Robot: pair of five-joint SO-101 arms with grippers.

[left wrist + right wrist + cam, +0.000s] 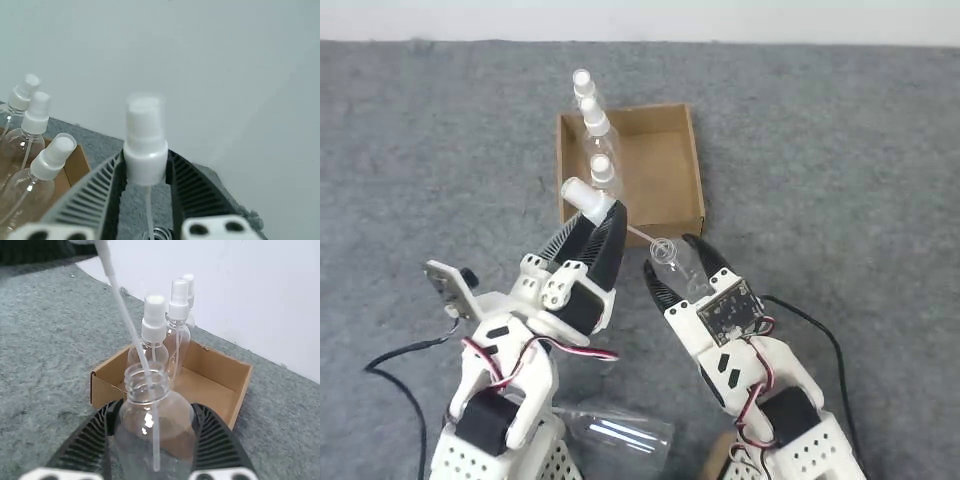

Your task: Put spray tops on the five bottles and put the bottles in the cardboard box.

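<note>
Two grippers are mine, and both have hold of something. My left gripper (604,214) (145,162) is squeezed tight on a white plastic spray top (582,192) (145,145) with a long thin tube, pinching it by its round collar. My right gripper (672,257) (154,414) is squeezed round a clear plastic bottle with a bare neck (670,258) (150,415), gripping it just under the neck. The top hangs tilted, up and off to one side of the bottle. Its tube goes down through the bottle's mouth and inside. The top is not on the neck yet.

Just past them sits the brown cardboard box (695,160) (215,375) (80,159) on the grey fuzzy table (840,150). Three clear bottles with white spray tops (603,170) (154,335) (35,175) stand in a row in the box, along one wall. One more clear bottle (620,430) lies on its side down by the bottoms of my arms.
</note>
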